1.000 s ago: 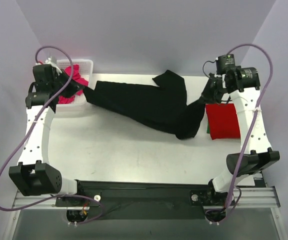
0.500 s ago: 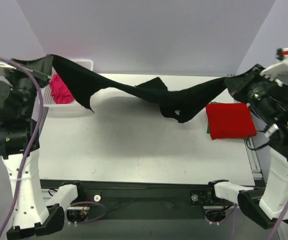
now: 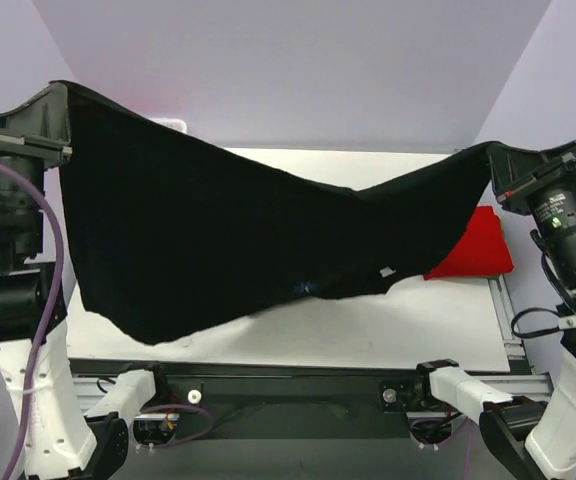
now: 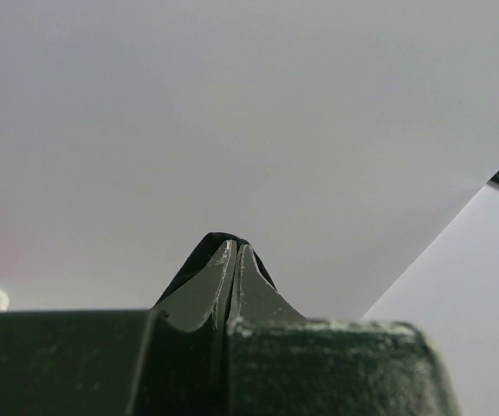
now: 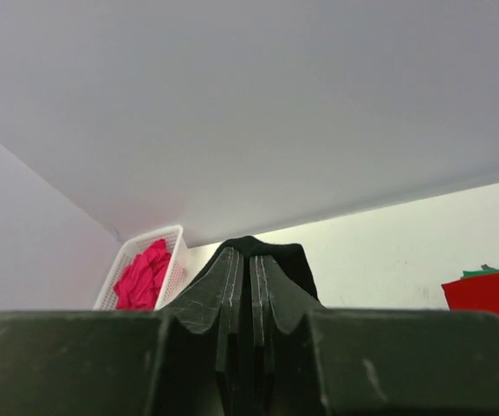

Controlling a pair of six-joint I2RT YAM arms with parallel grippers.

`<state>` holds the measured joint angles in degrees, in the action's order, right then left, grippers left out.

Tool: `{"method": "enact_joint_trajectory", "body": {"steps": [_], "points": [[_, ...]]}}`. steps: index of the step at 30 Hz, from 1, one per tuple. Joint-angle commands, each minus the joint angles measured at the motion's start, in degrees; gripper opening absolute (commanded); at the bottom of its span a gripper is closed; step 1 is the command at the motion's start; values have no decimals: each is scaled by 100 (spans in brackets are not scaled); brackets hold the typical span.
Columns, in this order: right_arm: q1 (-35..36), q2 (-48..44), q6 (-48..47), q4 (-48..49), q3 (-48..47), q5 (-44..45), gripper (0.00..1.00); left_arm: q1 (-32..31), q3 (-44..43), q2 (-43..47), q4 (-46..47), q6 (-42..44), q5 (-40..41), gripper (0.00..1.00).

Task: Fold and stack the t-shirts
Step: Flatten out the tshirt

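My left gripper [image 4: 233, 251] is clenched on one corner of the black t-shirt [image 3: 228, 240], at the upper left of the top view. My right gripper [image 5: 250, 260] is clenched on another corner, near the right edge. Between them the shirt hangs spread in the air above the white table [image 3: 438, 320] and sags in the middle. The red t-shirt [image 3: 480, 252] lies on the table at the right, partly hidden behind the black cloth. In the right wrist view the magenta-pink t-shirt [image 5: 144, 276] lies crumpled in the white mesh basket [image 5: 178, 256], lower left.
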<state>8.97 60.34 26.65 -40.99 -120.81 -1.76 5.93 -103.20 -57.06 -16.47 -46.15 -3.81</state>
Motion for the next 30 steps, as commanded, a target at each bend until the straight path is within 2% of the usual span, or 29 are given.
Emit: {"method": "enact_joint_trajectory", "body": {"steps": [1, 5, 7, 15, 19, 25, 30], "points": [[-18, 460, -91, 373, 233, 158, 0, -22, 475, -525, 170, -113, -294, 0], [-18, 926, -195, 381, 558, 158, 0, -66, 967, -1200, 267, -263, -1084, 0], [-36, 1268, -213, 373, 524, 158, 0, -84, 1143, -1360, 425, -307, -1209, 0], [-71, 2034, -152, 399, -695, 158, 0, -84, 547, -1774, 820, -517, -1473, 0], [-80, 1930, -222, 583, -1022, 404, 0, -75, 318, -1590, 944, -614, -1403, 0], [-71, 1262, -310, 1293, -857, 519, 0, -84, -305, -1388, 979, -931, -1438, 0], [-71, 551, -582, 1840, -628, 799, 0, -268, -1149, -1212, 312, -475, -1061, 0]]}}
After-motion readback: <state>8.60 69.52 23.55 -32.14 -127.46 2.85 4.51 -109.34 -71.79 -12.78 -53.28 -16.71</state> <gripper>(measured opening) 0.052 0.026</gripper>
